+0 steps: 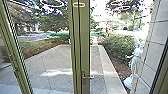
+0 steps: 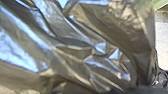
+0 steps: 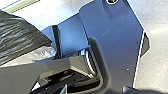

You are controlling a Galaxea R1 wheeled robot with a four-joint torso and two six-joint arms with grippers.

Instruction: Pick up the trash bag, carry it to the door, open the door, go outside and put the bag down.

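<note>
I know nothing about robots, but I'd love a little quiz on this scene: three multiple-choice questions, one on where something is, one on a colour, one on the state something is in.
1. Where is the door handle?
A) On the pale wall
B) On the central upright frame
C) On the paving

2. What colour is that frame?
A) Green
B) Red
C) White

3. How does the trash bag look?
A) Flat and dull
B) Smooth and taut
C) Creased and shiny

Key:
1 B: the head view shows the handle low on the upright.
2 A: olive green runs down the upright.
3 C: the left wrist view shows folds with bright glints.
</note>
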